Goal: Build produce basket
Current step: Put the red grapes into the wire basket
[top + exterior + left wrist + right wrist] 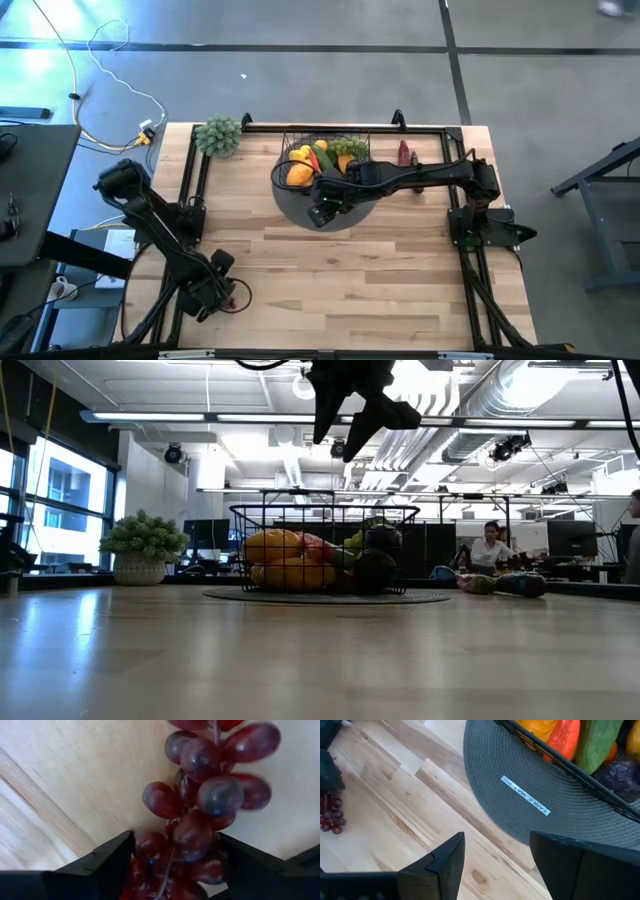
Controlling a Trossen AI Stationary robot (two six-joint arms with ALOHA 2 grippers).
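Basket (325,150) stands at the far middle of the table on a round grey mat (300,208); already well stocked: yellow and orange pieces (285,560) on one side, a red piece, a green cucumber-like piece (597,742), green grapes (350,147) and a dark purple item (375,560) heaped to about rim height; judged mostly filled. Left outside: a bunch of red grapes (205,805) on the bare wood at the near left corner, and a small red item (404,153) just beside the basket on its right. Left gripper (228,297) sits low over that bunch, fingers closing on its lower grapes, bunch apparently not yet lifted; this looks like one of the last pieces to carry over. Right gripper (322,212) hangs above the mat's near edge, fingers spread, holding nothing. Grapes glossy, dark red, loosely clustered on a thin stem; likely to dangle when raised.
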